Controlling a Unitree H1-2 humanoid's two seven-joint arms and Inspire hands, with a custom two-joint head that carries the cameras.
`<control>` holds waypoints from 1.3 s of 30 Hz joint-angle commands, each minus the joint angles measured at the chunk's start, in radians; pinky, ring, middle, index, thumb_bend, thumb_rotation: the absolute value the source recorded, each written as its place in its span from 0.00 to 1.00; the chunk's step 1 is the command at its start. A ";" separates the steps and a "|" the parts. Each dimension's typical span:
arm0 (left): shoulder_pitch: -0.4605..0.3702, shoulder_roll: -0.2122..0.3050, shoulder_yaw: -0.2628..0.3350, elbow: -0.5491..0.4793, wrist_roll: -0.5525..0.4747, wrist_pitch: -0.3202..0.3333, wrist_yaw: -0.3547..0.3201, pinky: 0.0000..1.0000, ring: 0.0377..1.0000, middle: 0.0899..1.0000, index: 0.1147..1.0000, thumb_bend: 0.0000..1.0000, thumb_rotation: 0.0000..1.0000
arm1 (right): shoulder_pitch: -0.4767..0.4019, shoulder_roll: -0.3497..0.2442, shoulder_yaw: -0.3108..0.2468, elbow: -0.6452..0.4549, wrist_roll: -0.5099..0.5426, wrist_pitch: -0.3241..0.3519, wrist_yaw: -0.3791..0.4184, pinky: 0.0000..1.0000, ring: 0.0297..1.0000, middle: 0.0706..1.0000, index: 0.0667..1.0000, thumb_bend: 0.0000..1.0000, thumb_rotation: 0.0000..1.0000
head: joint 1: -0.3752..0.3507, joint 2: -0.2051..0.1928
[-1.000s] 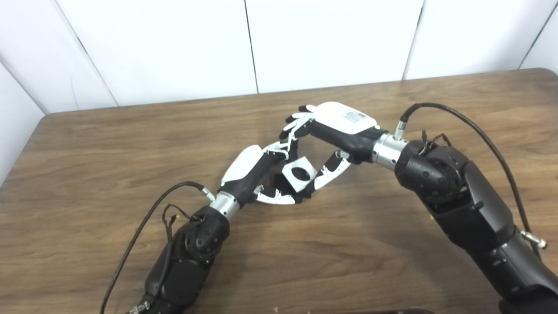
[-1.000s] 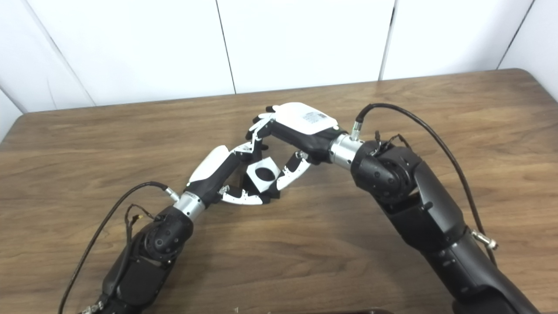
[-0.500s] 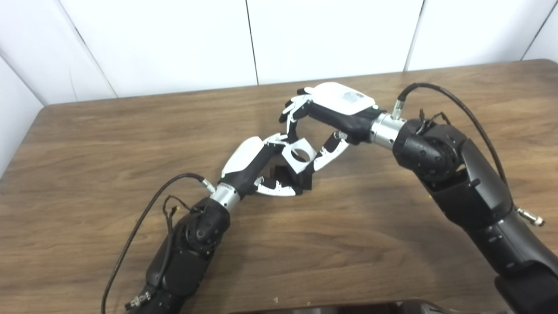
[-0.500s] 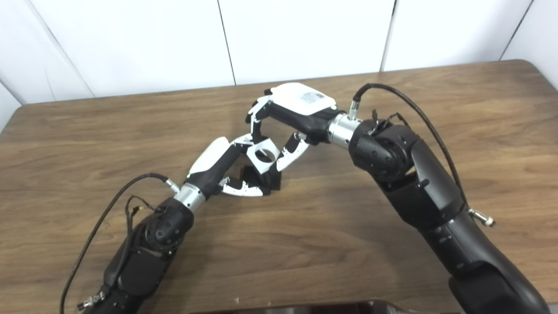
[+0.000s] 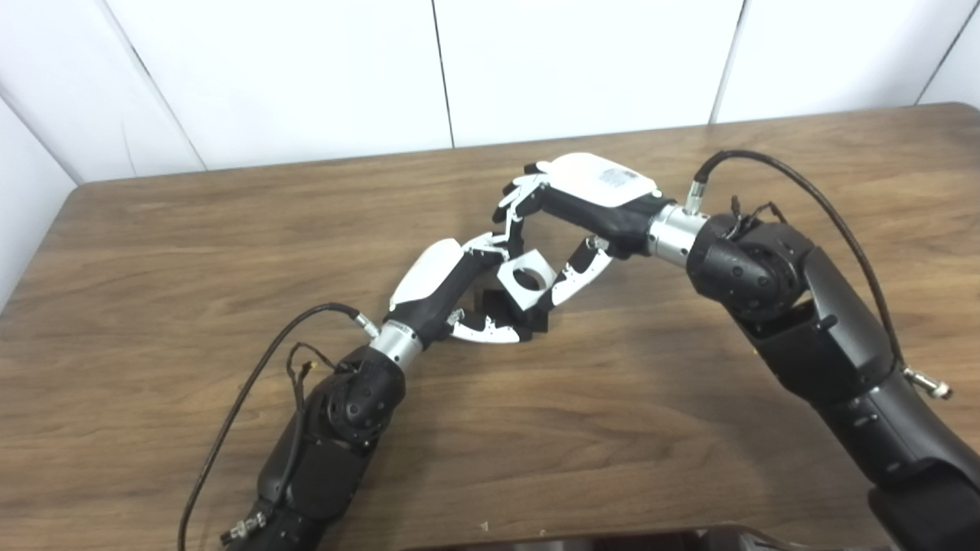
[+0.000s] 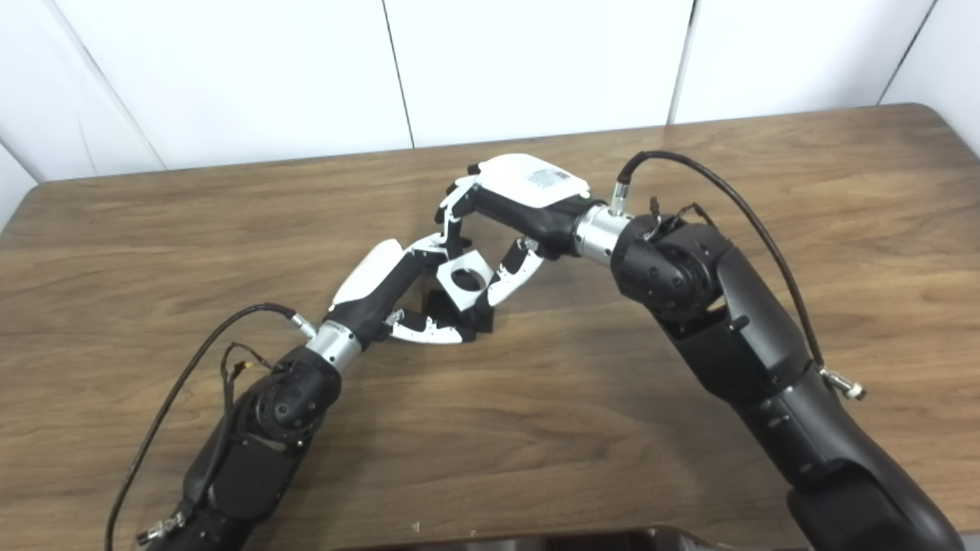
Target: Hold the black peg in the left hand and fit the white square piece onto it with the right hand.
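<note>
right hand [image 5: 582, 210] clasping white square piece [image 5: 525, 278], left hand [image 5: 459, 295] around half-hidden black peg [image 5: 511, 310]

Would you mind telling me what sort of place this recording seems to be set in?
Probably a robotics lab or test bench. A bare wooden table stands against plain white wall panels, and nothing lies on it beyond the small black peg and white square piece that the two hands handle.

Both hands [image 5: 452, 291] [image 5: 582, 207] half-closed, fingertips meeting
</note>
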 commanded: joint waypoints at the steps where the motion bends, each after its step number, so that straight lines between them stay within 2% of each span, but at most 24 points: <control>1: 0.007 0.003 -0.014 0.012 0.016 0.045 -0.028 0.84 0.94 0.87 0.43 0.52 0.08 | -0.037 0.001 -0.004 -0.013 0.000 -0.033 -0.021 0.98 0.89 0.77 0.44 0.52 0.14 | 0.001 0.001; 21: 0.010 -0.005 -0.016 0.006 0.017 0.056 -0.027 0.84 0.93 0.87 0.43 0.52 0.08 | -0.014 0.031 0.019 0.046 -0.020 -0.020 -0.047 0.99 0.89 0.77 0.44 0.52 0.14 | 0.011 0.005; 39: 0.020 -0.004 -0.017 0.000 0.015 0.057 -0.022 0.84 0.93 0.87 0.43 0.52 0.08 | -0.021 0.037 0.018 0.145 -0.045 -0.033 -0.102 0.94 0.87 0.77 0.44 0.52 0.14 | 0.015 0.014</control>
